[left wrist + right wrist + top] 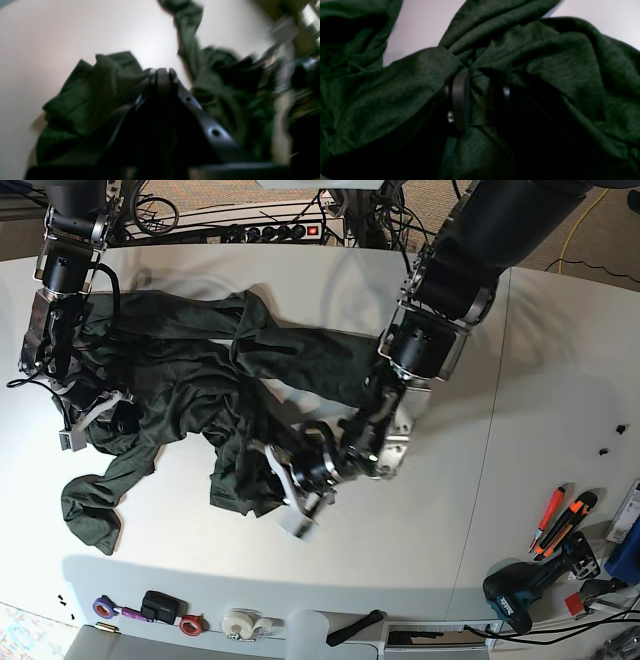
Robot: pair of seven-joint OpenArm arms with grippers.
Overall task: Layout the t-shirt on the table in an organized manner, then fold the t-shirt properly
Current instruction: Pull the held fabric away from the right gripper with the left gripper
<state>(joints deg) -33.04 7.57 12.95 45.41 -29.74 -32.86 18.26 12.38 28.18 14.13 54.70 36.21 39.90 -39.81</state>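
Note:
The dark green t-shirt (pixel 180 370) lies crumpled across the left half of the white table (pixel 400 560), with one sleeve trailing toward the front left. My left gripper (pixel 287 480) is at the shirt's front right edge. In the left wrist view its fingertips (pixel 162 72) are pressed together, and fabric (pixel 92 100) bunches up against them. My right gripper (pixel 100 415) is at the shirt's left side. In the right wrist view its jaws (pixel 482 95) are partly open over the t-shirt (pixel 545 62), with a gap between the tips.
Tape rolls (pixel 240 623) and small items (pixel 160 607) line the front edge. A drill (pixel 520 590) and orange cutters (pixel 560 520) lie at the front right. A power strip (pixel 270 230) runs along the back. A thin seam (pixel 490 430) crosses the tabletop.

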